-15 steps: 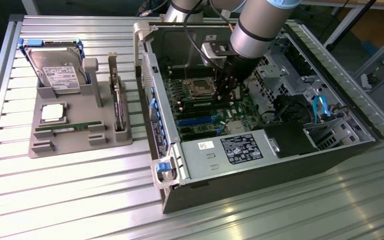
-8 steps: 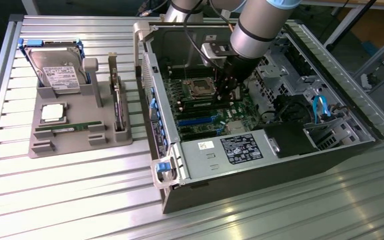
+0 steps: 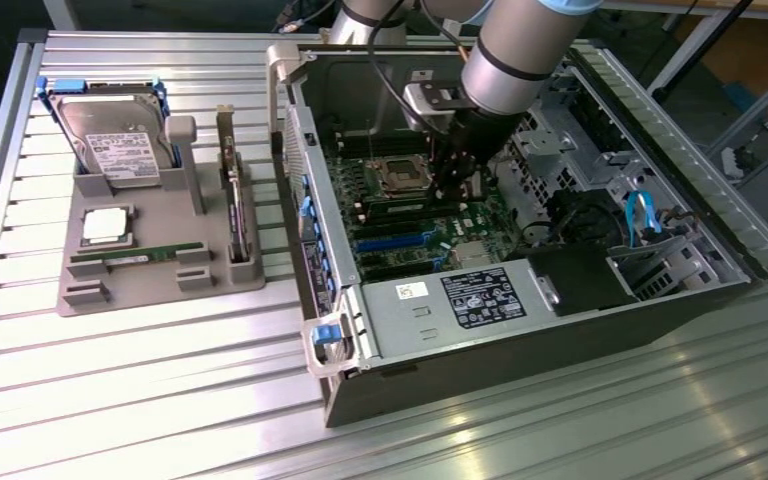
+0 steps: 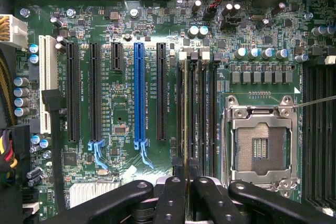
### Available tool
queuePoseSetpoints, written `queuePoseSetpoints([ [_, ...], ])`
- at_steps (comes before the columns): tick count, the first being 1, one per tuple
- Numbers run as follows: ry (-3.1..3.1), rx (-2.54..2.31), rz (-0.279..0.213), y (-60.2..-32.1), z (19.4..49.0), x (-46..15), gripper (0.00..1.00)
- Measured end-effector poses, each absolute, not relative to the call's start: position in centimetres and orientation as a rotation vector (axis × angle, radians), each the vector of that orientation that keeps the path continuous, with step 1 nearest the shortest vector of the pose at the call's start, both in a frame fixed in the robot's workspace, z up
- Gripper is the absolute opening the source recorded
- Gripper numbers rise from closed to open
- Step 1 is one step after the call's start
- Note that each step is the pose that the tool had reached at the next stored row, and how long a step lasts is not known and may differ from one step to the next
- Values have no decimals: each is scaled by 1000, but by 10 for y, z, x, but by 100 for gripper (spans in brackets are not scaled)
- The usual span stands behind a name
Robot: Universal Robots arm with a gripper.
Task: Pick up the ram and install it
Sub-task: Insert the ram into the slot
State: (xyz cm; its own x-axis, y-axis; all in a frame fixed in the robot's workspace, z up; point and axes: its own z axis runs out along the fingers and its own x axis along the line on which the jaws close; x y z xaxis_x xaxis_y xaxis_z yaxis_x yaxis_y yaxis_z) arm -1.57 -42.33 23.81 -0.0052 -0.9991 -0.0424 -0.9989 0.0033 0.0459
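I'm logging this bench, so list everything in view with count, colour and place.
table: one, silver, under everything
holder: one, grey, exterior view's left
hard drive: one, silver, propped in holder
processor: one, silver, in holder
ram: one, green, flat in holder
card: one, dark, upright in holder
case: one, black, open, exterior view's right
motherboard: one, green, inside case
socket: one, silver, empty, on motherboard
second ram: one, apparently, edge-on at slots beside socket
arm: one, grey, reaching into case
gripper: one, black, at second ram

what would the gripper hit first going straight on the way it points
Probably the memory slots beside the cpu socket; the ram the gripper seems to hold would touch first, depth unclear.
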Motion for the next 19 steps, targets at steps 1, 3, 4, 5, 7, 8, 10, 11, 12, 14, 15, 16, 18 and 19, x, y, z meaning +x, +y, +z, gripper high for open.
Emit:
queuePoseSetpoints([
  [1, -2223, 2214, -98, -423, 238, -15, 12],
  [3, -2224, 2214, -98, -423, 238, -15, 12],
  [4, -2223, 2214, -98, -423, 238, -15, 12],
  [5, -2223, 2214, -98, -423, 238, -15, 12],
  [7, -2223, 2214, -98, -422, 238, -15, 12],
  [8, -2223, 2214, -98, -422, 238, -15, 12],
  [10, -2224, 2214, -98, -422, 238, -17, 12],
  [11, -2223, 2214, -98, -422, 238, -17, 12],
  [12, -2223, 2214, -98, -422, 238, -17, 12],
  [14, -2223, 2214, -98, -422, 238, -17, 12],
  [15, -2223, 2214, -98, -422, 238, -17, 12],
  [16, -2224, 2214, -98, -422, 238, -17, 12],
  [18, -2223, 2214, -98, -423, 238, -17, 12],
  [19, -2223, 2214, -98, -423, 238, -17, 12],
])
